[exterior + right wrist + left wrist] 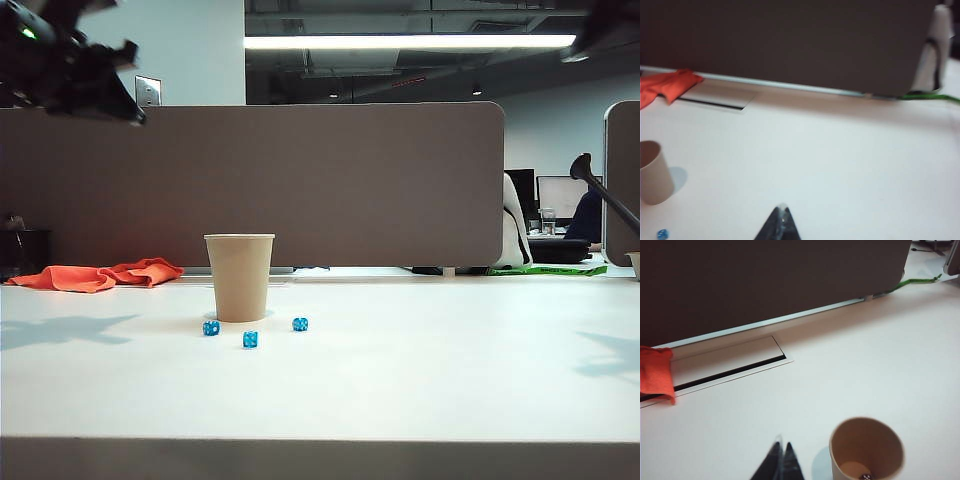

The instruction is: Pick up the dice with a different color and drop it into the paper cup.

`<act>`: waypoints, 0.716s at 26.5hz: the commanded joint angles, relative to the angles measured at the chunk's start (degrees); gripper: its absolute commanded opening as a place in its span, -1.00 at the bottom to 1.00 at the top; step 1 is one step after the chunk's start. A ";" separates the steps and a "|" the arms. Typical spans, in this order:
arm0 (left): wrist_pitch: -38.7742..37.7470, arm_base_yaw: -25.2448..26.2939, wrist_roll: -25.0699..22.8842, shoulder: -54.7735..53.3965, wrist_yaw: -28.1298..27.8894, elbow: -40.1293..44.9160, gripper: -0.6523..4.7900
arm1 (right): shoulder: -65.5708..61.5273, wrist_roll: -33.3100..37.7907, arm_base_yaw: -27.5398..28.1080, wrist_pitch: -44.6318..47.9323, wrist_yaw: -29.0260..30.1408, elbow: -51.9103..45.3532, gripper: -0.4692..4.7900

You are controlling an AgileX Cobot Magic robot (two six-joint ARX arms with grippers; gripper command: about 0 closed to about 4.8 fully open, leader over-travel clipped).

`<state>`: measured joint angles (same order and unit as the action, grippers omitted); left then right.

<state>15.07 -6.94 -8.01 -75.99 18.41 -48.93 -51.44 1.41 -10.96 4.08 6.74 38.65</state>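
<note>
Dice with a different color [866, 476] lies inside the paper cup [239, 277]. From the exterior view, that cup stands upright on the white table [420, 370], three blue dice [250, 339] just in front of it, an orange cloth [95, 275] far left; the left gripper [75, 65] hangs high at the upper left. Left wrist view: its fingertips meet, holding nothing, beside the cup's open mouth. Right wrist view: the right gripper [782, 220] is pinched together, empty, well apart from the cup.

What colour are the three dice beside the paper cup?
Translucent blue dice with white pips, clearest in the exterior view.
</note>
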 commanded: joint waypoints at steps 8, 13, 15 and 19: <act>0.37 -0.26 3.91 20.76 -8.13 13.90 -0.78 | 19.41 -2.73 8.79 0.59 2.56 -12.48 -0.84; -1.33 -0.28 3.98 31.28 -11.34 18.88 -0.78 | 28.68 -2.73 8.87 0.87 2.12 -19.58 -0.84; -6.88 -0.28 3.93 36.41 -13.57 19.54 -0.78 | 35.56 -2.69 8.90 0.81 -0.26 -24.24 -0.84; -10.38 -0.28 3.72 40.09 -13.97 19.87 -0.78 | 41.31 -0.98 8.90 -0.55 -2.34 -27.41 -0.84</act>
<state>5.72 -7.20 -4.23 -36.73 4.73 -29.39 -11.40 -0.89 -2.13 3.68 5.32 11.57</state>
